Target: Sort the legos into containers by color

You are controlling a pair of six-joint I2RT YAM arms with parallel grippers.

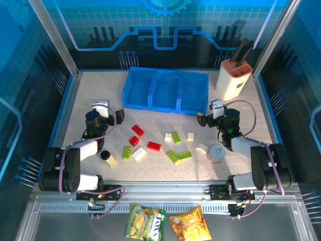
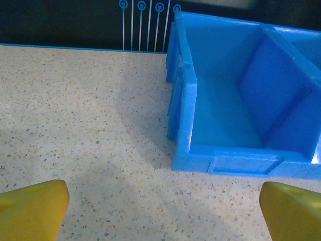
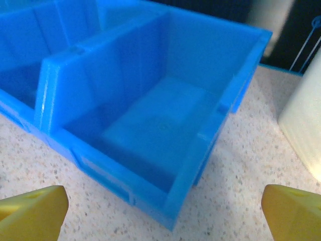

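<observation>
Left arm [image 1: 86, 148] and right arm [image 1: 244, 145] folded low, jaws wide apart.

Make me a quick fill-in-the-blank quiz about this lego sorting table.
1. The blue tray has ___ compartments.
2. Every compartment is ___.
3. The red legos on the table number ___.
4. The left gripper and right gripper both stand ___, holding nothing.
Missing words: three; empty; three; open.
</observation>
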